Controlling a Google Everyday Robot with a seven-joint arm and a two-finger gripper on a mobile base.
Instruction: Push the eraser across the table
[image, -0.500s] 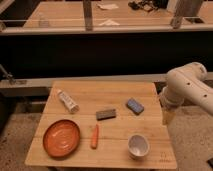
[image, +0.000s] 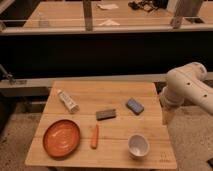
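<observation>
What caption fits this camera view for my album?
Robot's hand hangs by the right edge of the light wooden plank table, apart from the flat dark grey-brown eraser.

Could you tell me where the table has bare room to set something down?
The table's far strip, behind the white tube, eraser and blue block, is bare. Crowded: front, with plate, orange stick and cup. The gripper hangs off the right edge.

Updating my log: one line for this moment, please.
tool: open, at table right edge | eraser: untouched, mid-table | push: not started
</observation>
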